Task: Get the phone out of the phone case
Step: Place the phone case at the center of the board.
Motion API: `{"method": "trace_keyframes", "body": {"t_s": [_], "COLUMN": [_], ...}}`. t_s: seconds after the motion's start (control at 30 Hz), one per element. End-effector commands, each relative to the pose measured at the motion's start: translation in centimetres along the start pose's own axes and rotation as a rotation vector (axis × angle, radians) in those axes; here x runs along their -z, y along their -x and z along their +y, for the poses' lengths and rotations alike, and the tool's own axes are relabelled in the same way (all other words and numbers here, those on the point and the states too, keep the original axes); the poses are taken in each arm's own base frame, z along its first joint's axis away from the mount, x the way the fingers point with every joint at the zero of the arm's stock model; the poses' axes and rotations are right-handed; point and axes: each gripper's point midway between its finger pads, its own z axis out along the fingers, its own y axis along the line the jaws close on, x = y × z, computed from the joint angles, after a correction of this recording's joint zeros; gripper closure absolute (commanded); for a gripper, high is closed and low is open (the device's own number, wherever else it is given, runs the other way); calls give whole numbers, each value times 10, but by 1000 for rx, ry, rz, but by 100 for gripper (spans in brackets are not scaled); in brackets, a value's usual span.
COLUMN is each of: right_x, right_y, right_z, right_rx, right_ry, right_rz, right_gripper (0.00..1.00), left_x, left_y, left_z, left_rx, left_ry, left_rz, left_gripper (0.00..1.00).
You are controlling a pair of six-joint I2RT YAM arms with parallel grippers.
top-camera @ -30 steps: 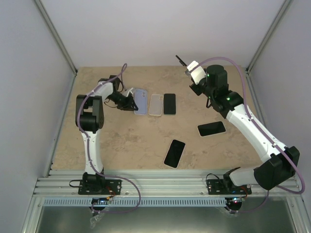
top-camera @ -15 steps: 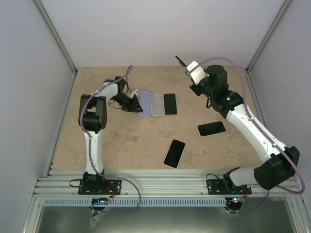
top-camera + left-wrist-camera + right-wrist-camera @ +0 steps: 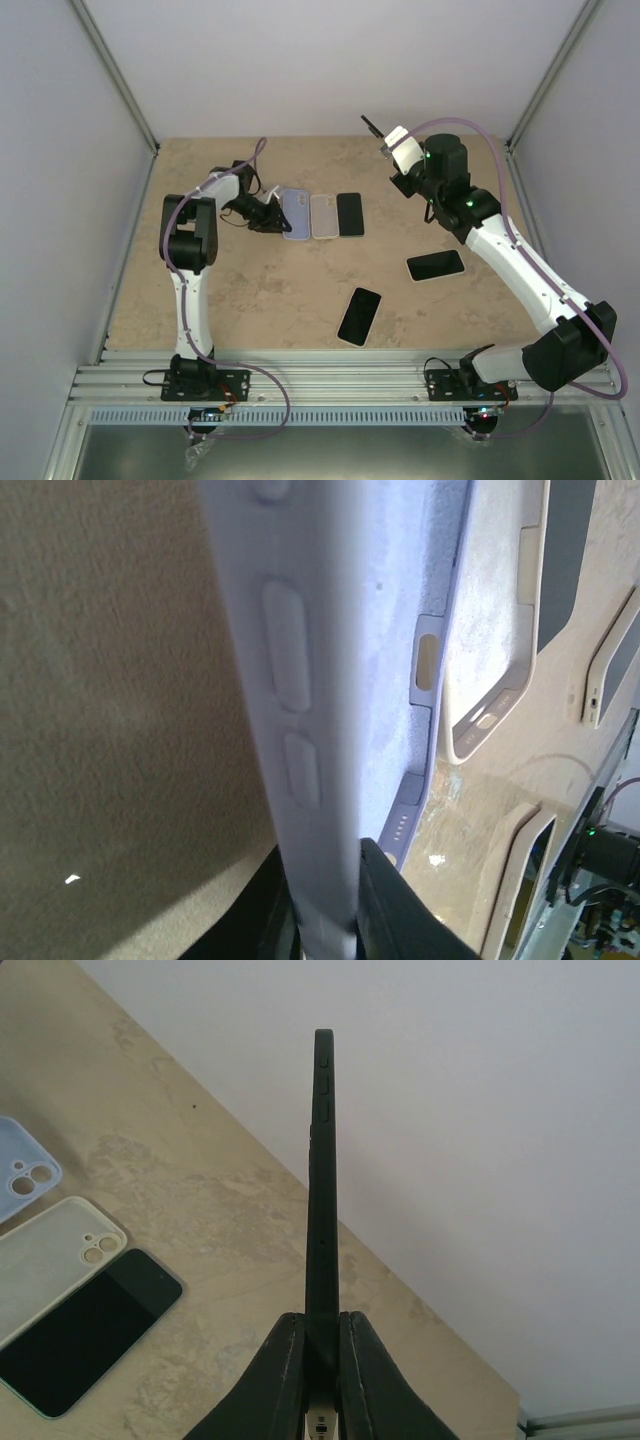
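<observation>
The cased phone (image 3: 436, 266), dark glass up in a white rim, lies flat on the table (image 3: 250, 290), untouched by either arm. By its look the phone is stiff, smooth and fairly heavy, with glass that would slip and could crack. The case seems soft enough to bend. A good hold would be on the case's lip at one corner, peeling it back while the phone is pushed out from behind. Pinching the glass face seems a poor choice. At its eight o'clock lies another phone (image 3: 359, 315), dark glass in a white rim. At its ten o'clock three things lie side by side: a black phone (image 3: 349, 214), a clear case (image 3: 322, 215) and a lilac case (image 3: 292, 213). The lilac one shows an empty lining in the left wrist view. The left gripper (image 3: 325, 900) is easing open on the lilac case's long outer edge. At eleven o'clock, raised off the table, the right gripper (image 3: 320, 1335) is clamped on a thin black slab (image 3: 322, 1190) standing edge-on. Whether that is a phone or a case I cannot tell. With both grippers full, I judge one must set its load down first.
</observation>
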Motion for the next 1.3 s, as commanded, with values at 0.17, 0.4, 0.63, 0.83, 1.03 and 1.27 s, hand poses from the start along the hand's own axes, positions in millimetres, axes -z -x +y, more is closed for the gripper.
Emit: {"method": "trace_keyframes", "body": {"t_s": [0.17, 0.4, 0.63, 0.83, 1.03, 1.27], "right_x": [6, 7, 12, 16, 22, 23], "right_y": [17, 17, 24, 36, 53, 73], "right_z": [-12, -10, -13, -17, -22, -13], "right_rx": [-23, -25, -18, 5, 37, 79], "right_ry": [-34, -24, -24, -26, -30, -15], "right_rz": [-66, -68, -95, -129, -175, -228], "right_gripper": [99, 99, 99, 100, 99, 99], "left_x": [6, 14, 42, 85, 146, 202], "left_y": [4, 9, 16, 30, 50, 52], "left_z": [3, 3, 4, -15, -60, -155], "left_rx": [-17, -54, -71, -147, -160, -197], "left_ry": [38, 117, 257, 371, 415, 174], "left_rz": [-22, -52, -160, -304, -518, -701], "left_gripper": [78, 65, 23, 1, 1, 0]}}
